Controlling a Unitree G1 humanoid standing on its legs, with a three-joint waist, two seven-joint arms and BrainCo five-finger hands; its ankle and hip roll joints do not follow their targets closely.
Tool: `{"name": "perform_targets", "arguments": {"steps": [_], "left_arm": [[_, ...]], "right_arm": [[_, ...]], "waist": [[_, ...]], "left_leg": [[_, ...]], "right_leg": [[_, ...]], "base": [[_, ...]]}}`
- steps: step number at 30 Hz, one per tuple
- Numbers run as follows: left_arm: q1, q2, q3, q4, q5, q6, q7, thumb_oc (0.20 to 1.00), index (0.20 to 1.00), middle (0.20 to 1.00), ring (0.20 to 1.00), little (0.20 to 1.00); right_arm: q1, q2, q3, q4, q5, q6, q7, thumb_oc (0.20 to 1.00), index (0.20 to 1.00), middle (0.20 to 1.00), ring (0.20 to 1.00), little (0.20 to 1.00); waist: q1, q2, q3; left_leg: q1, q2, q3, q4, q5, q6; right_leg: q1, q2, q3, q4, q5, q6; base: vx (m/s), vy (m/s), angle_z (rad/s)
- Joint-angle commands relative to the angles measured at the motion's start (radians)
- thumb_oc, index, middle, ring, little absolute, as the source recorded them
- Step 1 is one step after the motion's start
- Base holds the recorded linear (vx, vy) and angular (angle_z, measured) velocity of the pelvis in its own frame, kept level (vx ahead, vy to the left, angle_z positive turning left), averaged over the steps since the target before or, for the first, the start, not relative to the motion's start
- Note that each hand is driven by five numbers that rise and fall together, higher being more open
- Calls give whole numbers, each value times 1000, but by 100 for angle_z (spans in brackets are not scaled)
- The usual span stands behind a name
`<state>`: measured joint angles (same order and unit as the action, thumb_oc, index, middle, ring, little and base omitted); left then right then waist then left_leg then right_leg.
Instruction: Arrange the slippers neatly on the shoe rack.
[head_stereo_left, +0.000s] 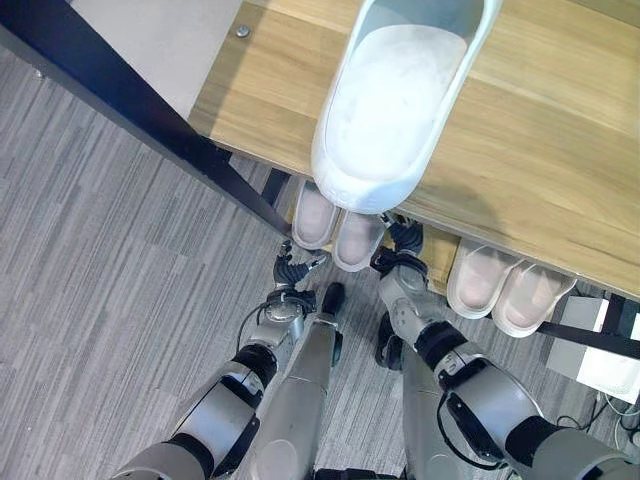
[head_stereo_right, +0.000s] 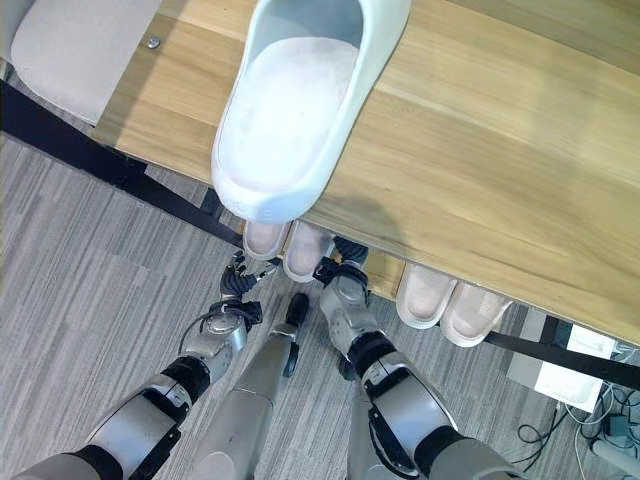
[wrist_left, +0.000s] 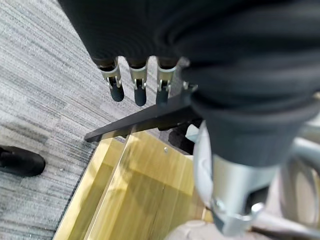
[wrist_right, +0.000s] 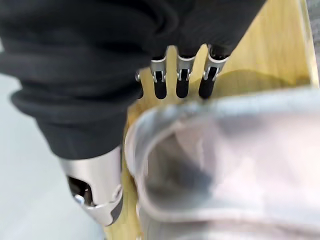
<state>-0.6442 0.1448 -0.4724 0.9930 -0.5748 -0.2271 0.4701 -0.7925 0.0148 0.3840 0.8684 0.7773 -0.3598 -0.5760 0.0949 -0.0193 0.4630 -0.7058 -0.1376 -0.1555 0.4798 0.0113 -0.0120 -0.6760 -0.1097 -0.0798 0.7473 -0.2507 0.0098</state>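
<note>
One white slipper (head_stereo_left: 390, 100) lies on the wooden top of the shoe rack (head_stereo_left: 560, 150), its heel over the front edge. On the lower shelf a pale pair (head_stereo_left: 316, 215) sits at the left and a second pair (head_stereo_left: 482, 280) further right. My left hand (head_stereo_left: 293, 272) hangs open just in front of the left pair; its fingers (wrist_left: 140, 92) are straight and hold nothing. My right hand (head_stereo_left: 400, 255) is at the right slipper of that pair (wrist_right: 225, 165), with straight fingers (wrist_right: 182, 85) reaching past its rim over the shelf and the thumb (wrist_right: 95, 195) beside it.
A black frame bar (head_stereo_left: 130, 100) runs diagonally along the rack's left end over the grey carpet (head_stereo_left: 100, 300). A pale grey pad (head_stereo_right: 60, 50) lies beyond it. White boxes (head_stereo_left: 600, 365) stand on the floor at the right, by the second pair.
</note>
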Motion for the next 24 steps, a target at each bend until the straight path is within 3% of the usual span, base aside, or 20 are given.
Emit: {"name": "perform_targets", "arguments": {"steps": [1,12,24], "left_arm": [[-42,-34,-14,6,-26,-27,8,1000,1000,1000,1000,1000],[40,-5,4,-10,-12,-23,-22,1000,1000,1000,1000,1000],[127,-2,33,77,50,23,-52,1000,1000,1000,1000,1000]], "right_arm": [[-79,46,-24,-3,-33,-20,16,1000,1000,1000,1000,1000],[-39,-14,5,-32,-138,27,32,1000,1000,1000,1000,1000],[214,-82,102,-62,-310,134,88,1000,1000,1000,1000,1000]], "waist": [[28,36,-4],[30,30,-17],[-10,4,-78]], "left_leg": [[6,38,-2,46,-90,1],[55,50,3,19,-91,-1],[219,84,22,-143,-49,-19]], "right_leg": [[104,-36,85,-118,7,35],[150,-31,94,-145,15,35],[311,-26,83,-329,84,61]], "base": [[0,0,0],[-6,2,0],[40,-8,-5]]}}
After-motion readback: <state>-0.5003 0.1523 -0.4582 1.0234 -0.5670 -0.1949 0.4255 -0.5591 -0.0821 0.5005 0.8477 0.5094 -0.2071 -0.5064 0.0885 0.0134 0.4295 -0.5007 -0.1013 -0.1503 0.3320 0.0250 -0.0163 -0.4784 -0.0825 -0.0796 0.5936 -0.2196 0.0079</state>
